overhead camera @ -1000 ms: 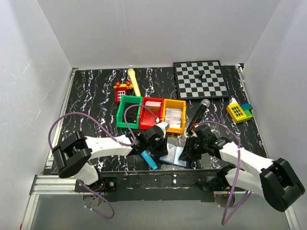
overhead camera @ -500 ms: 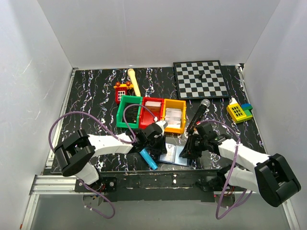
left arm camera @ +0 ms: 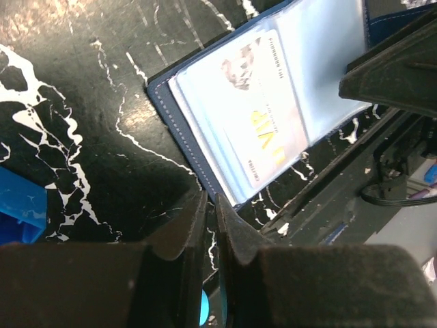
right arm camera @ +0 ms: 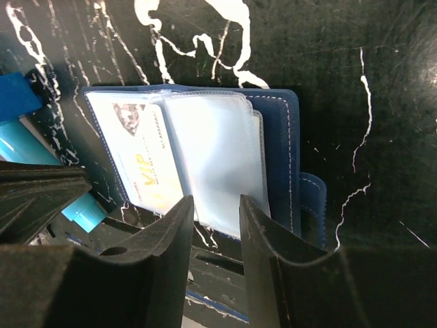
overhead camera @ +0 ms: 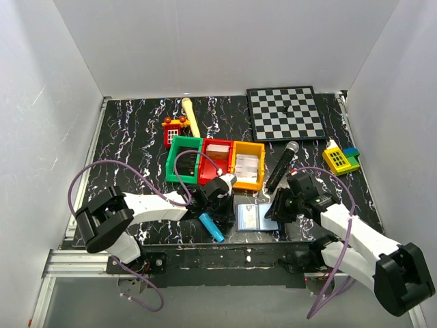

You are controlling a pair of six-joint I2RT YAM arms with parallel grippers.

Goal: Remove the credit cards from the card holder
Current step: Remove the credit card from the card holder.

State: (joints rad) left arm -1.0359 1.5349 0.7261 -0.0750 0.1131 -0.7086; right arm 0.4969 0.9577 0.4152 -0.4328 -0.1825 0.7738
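Gaping card holder [right arm camera: 205,157], VIP card [right arm camera: 147,164] in sleeve.

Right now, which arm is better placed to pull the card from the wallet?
Right. The right pincer stands open over the wallet, beside the VIP card; the left pincer is shut, over bare table off the wallet.

White walls [overhead camera: 225,41] enclose a black tabletop [overhead camera: 136,130] veined with white marbling.

Bins [overhead camera: 248,143] close behind card holder [overhead camera: 251,217]
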